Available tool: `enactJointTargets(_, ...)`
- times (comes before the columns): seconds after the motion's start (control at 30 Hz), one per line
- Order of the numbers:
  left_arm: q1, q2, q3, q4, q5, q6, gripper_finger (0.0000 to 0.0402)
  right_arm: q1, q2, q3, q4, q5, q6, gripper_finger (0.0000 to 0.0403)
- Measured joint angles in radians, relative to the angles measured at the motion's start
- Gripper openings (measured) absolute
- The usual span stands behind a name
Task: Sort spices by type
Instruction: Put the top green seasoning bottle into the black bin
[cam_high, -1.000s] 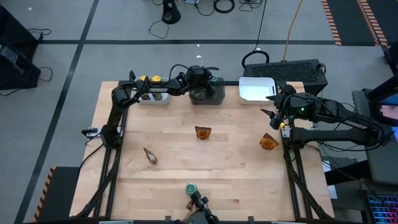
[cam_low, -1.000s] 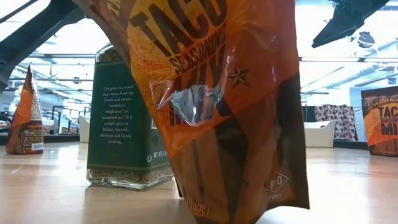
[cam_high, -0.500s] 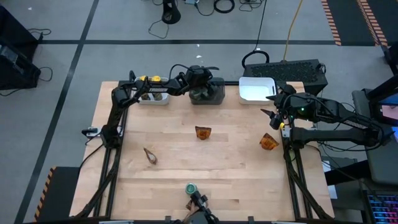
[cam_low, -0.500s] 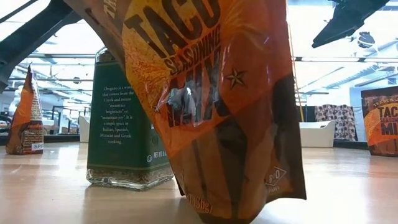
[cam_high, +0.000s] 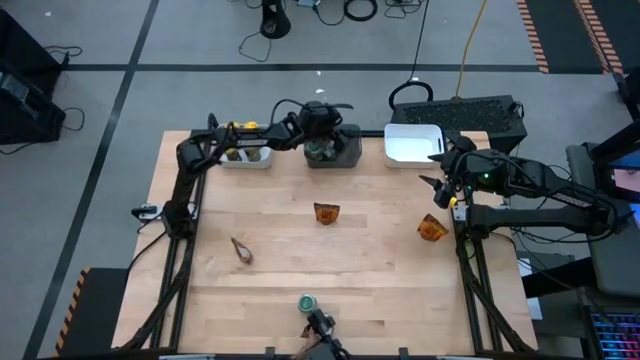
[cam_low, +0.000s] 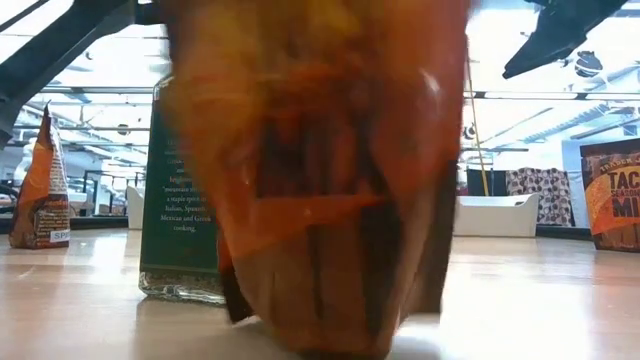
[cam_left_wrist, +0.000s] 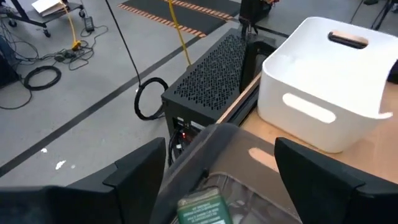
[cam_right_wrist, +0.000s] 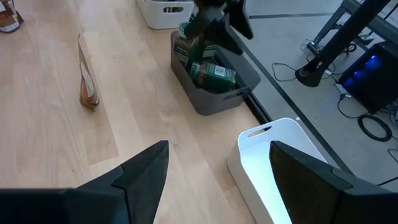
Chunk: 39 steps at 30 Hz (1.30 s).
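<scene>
Table: your light wooden table (cam_high: 380, 280) holds three orange packets (cam_high: 326, 213).
Room: grey floor, black cables.
Left gripper (cam_high: 318, 128): fingers spread over the grey bin (cam_high: 348, 150).
Right gripper (cam_high: 437, 172): spread wide, holding nothing.

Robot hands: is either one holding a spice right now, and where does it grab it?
No. The left gripper is open above the dark grey bin of green-lidded jars. The right gripper is open over bare table.
</scene>
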<state>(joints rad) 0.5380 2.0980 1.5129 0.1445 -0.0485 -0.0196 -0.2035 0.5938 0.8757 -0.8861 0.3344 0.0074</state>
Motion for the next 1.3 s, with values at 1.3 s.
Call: enactJointTargets(1.3,0.005,0.074,0.375,-0.763,0.064,-0.045,0.0301,0.001,0.000,0.000,-0.014,-0.034,-0.015,0.0263)
